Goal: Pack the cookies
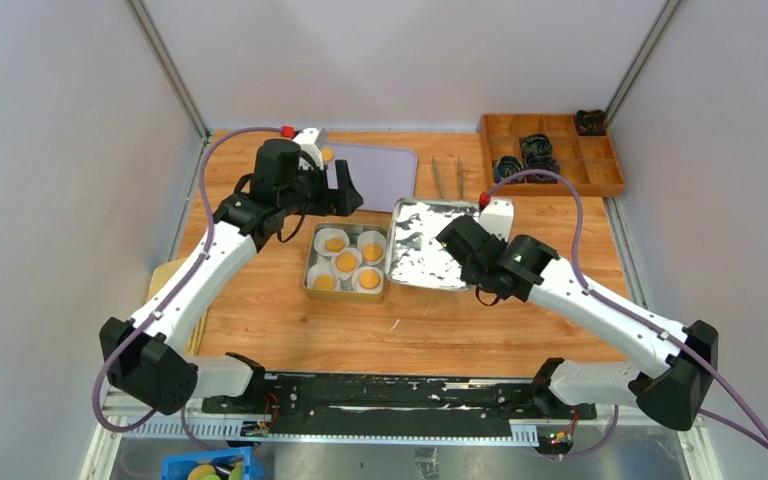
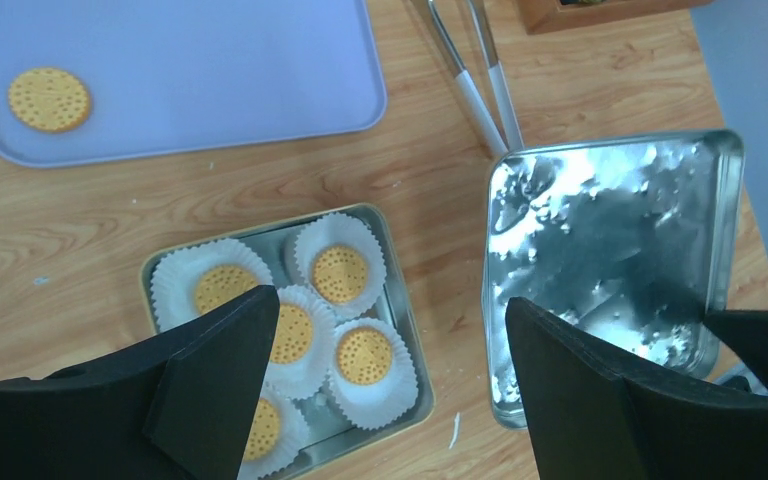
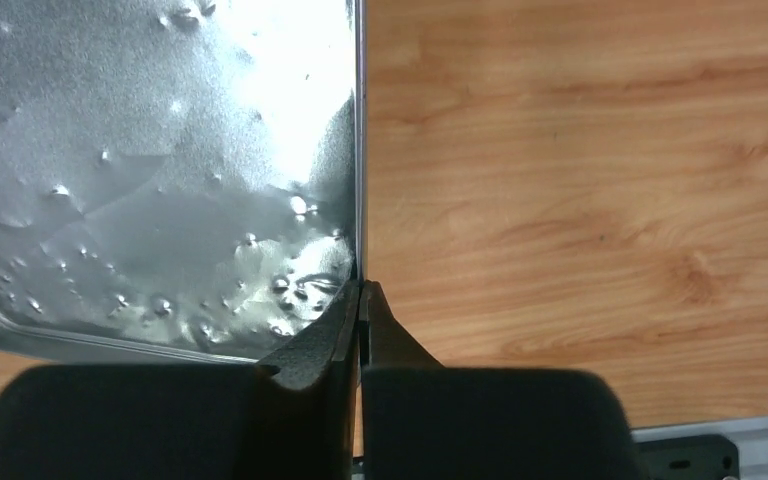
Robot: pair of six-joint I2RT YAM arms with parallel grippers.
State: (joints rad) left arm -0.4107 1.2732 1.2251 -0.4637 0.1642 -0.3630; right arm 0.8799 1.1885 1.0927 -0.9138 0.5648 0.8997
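Several cookies (image 1: 347,262) lie in white paper liners inside an open tin (image 1: 309,268); they also show in the left wrist view (image 2: 340,273). Two more cookies lie on the lilac tray (image 2: 260,70), one at the tray's far left corner in the top view (image 1: 328,154), one at its near left corner. My left gripper (image 1: 346,197) is open and empty, held above the tin's far side (image 2: 388,310). My right gripper (image 3: 362,292) is shut on the right rim of the silver tin lid (image 3: 160,150), which is held inside-up in the air right of the tin (image 1: 422,248).
Two metal tongs (image 1: 449,178) lie behind the lid. A wooden compartment box (image 1: 550,150) with black items stands at the back right. A blue bin (image 1: 205,468) sits below the table's near edge.
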